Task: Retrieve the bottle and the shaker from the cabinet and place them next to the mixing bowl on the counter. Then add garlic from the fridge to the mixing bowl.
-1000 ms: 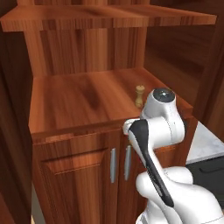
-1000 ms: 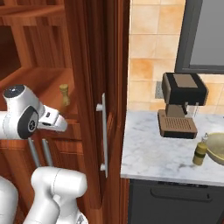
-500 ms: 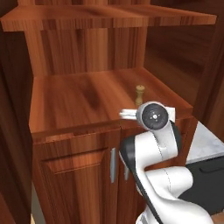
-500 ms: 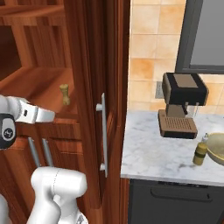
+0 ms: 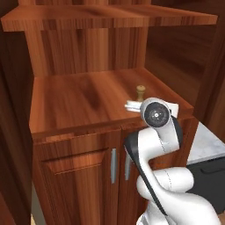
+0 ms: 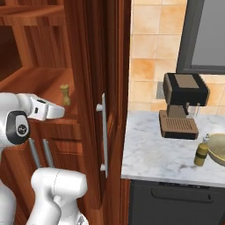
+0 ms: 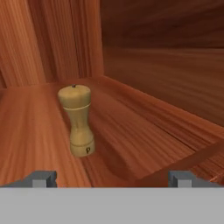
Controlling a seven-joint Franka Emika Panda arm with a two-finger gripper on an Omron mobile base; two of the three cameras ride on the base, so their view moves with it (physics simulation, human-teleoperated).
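A small wooden shaker (image 7: 78,120) stands upright on the cabinet shelf (image 5: 83,99), ahead of my open gripper (image 7: 112,179) and a little left of its centre line. It touches neither fingertip, and nothing sits between them. From the left base view the shaker (image 5: 140,92) stands just behind my white hand (image 5: 132,105). In the right base view the shaker (image 6: 65,94) is past the hand (image 6: 47,110). The olive-green bottle (image 6: 201,152) stands on the marble counter (image 6: 158,154), close beside the mixing bowl (image 6: 218,147).
The open cabinet door with its silver bar handle (image 6: 103,132) stands between the shelf and the counter. A brown coffee machine (image 6: 182,105) sits at the back of the counter. A higher shelf (image 5: 110,17) overhangs the one with the shaker.
The arm has swung round and lowered its elbow. The hand now reaches level over the shelf towards the shaker, and its jaws stay wide.
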